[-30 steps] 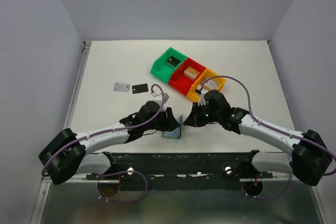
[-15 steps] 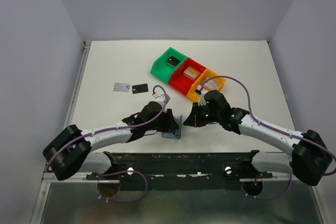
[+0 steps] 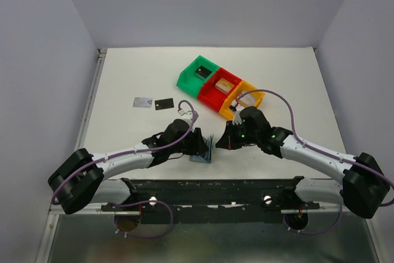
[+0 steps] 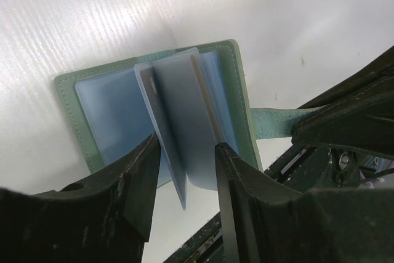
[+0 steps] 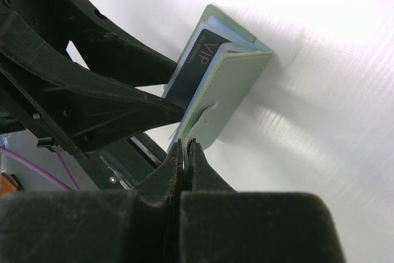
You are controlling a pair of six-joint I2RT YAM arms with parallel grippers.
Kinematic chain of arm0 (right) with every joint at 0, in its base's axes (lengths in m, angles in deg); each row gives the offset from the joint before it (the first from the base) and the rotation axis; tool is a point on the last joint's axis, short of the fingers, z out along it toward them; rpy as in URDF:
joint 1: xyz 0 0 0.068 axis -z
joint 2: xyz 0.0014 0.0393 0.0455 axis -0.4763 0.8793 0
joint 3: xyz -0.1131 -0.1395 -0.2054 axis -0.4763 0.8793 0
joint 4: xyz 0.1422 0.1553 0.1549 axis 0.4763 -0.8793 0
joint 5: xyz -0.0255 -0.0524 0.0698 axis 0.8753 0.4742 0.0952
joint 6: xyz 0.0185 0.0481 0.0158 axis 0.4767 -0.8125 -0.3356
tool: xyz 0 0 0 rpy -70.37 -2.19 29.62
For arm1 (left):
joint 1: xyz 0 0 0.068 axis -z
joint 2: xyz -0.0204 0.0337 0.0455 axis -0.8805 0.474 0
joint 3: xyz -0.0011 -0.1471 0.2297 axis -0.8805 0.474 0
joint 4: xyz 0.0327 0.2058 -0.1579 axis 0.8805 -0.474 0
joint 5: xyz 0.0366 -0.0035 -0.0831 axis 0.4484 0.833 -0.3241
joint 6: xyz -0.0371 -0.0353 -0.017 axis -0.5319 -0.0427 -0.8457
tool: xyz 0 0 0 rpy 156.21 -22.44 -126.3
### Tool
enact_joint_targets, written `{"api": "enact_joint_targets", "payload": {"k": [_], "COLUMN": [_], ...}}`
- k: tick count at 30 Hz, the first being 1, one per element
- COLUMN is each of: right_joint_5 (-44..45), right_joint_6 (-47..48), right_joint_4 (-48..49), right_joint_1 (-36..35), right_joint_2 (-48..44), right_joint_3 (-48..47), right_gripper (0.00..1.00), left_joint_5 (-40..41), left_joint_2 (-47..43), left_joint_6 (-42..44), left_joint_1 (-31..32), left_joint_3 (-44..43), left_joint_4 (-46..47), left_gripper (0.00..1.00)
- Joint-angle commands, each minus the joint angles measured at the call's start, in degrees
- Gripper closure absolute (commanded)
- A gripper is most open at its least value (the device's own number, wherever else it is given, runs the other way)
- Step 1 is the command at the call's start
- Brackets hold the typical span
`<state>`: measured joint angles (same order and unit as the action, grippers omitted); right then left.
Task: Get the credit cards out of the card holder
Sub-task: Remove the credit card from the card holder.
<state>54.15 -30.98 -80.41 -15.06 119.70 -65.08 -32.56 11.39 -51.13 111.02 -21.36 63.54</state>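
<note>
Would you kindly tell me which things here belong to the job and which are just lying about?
Job: card holder, silver card, black card, left tool, right tool.
Lying about: green bin, red bin, orange bin.

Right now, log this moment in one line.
green bifold card holder: open | left claw: around clear sleeves | right claw: shut on strap

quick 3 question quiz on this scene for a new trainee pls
1. True or false: the silver-grey card and the black card lie on the table, outside the card holder.
2. The right gripper is shut on: A the holder's strap, B the black card, C the silver-grey card.
3. Which gripper's jaws straddle the holder's clear sleeves?
Key: 1 true; 2 A; 3 the left gripper.
</note>
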Motion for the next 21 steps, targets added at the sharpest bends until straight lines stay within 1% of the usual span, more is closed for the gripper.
{"api": "enact_joint_targets", "payload": {"k": [1,8,9,16,17,21], "right_joint_5": [1.72,2.87,3.04,3.66,3.57,3.49], "right_joint_6": [0.27,-0.35,-0.43,-0.43,-0.35,-0.35], "right_joint_4": [-0.23,-0.59,-0.67,-1.2,-1.2,-1.2], "right_joint_1": [0.09,0.0,0.0,0.0,0.0,0.0], "right_joint_2": [-1.38,-2.53,-2.61,-2.97,-3.05,-2.96], "right_joint_3": [1.65,3.5,3.59,3.76,3.68,3.5], "right_gripper": [1.0,1.0,1.0,1.0,1.0,1.0], "left_joint_5": [4.17,5.41,7.06,8.21,8.48,9.45], "left_joint_2": [-1.39,-1.3,-1.13,-1.3,-1.21,-1.12], "left_joint_6": [2.24,3.56,3.82,4.71,4.79,5.58], "left_joint_1": [0.69,0.69,0.69,0.69,0.69,0.78], "left_joint_3": [-1.94,-2.91,-3.0,-4.14,-4.32,-5.11], "left_joint_4": [-3.26,-6.08,-6.34,-6.96,-8.61,-9.68], "left_gripper": [0.48,0.48,0.48,0.46,0.46,0.44]}}
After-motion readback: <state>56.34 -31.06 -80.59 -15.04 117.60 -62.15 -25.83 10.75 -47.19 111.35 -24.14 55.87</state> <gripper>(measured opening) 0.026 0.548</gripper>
